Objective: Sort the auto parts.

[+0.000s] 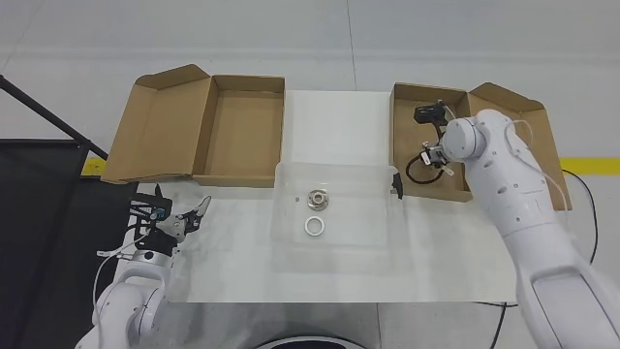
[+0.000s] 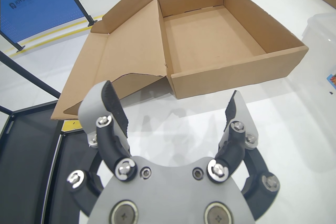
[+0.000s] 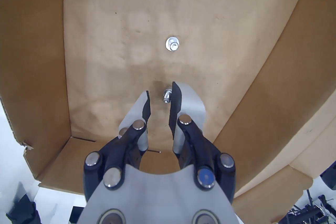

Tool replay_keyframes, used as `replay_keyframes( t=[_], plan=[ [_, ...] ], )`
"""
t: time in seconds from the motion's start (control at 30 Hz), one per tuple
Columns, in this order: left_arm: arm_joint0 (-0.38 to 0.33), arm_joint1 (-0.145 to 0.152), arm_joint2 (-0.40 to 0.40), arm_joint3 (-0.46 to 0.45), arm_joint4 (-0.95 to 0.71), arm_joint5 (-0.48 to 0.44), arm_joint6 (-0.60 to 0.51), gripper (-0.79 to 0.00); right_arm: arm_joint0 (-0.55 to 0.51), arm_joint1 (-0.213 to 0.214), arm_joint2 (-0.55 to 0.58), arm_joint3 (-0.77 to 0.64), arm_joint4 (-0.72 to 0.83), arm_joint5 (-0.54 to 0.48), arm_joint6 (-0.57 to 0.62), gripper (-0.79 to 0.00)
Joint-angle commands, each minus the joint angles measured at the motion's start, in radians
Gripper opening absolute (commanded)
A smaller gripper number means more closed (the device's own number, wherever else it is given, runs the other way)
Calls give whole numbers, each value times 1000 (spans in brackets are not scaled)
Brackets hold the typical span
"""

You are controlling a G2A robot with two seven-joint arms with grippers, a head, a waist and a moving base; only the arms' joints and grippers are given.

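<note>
**Right gripper with a bolt over the right-hand box**

Seen from above, a white table (image 1: 339, 126) bears a clear plastic tray (image 1: 368, 223) at its centre. In the tray lie a metal bearing (image 1: 317, 197) and a white ring (image 1: 315, 225). At 2 o'clock, the right gripper (image 3: 160, 89) hangs inside the right cardboard box (image 3: 31, 51). Its fingers are a narrow gap apart, with a small bolt (image 3: 167, 95) between the tips against one pad. A washered bolt (image 3: 172, 43) lies on the box floor nearby. At 8 o'clock, the left gripper (image 2: 172, 93) hovers spread wide and holding nothing, near the left cardboard box (image 2: 236, 70) at 10 o'clock.
</note>
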Motion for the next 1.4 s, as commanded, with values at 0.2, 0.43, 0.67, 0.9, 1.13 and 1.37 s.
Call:
replay_keyframes(
  t=[0.2, 0.43, 0.67, 0.9, 1.13, 1.37],
  plan=[
    [0, 0, 0, 0, 0, 0, 0, 0, 4, 2, 13, -20, -9, 4, -14, -502],
    [-3, 0, -12, -5, -12, 2, 11, 0, -80, 36, 96, -192, -31, 42, -69, 0],
    [23, 8, -112, -81, -36, -93, 57, 0, -304, 92, 252, -559, -74, 33, -182, 0],
    [15, 24, -175, -206, 52, -278, -3, 0, -552, 134, 399, -878, -87, -137, -303, 0],
    [-72, 41, -162, -280, 157, -454, -128, 0, -775, 163, 552, -1073, -25, -380, -485, 0],
    [-210, 54, -60, -326, 259, -622, -246, 0, -928, 185, 713, -1117, 72, -646, -645, 0]
  ],
)
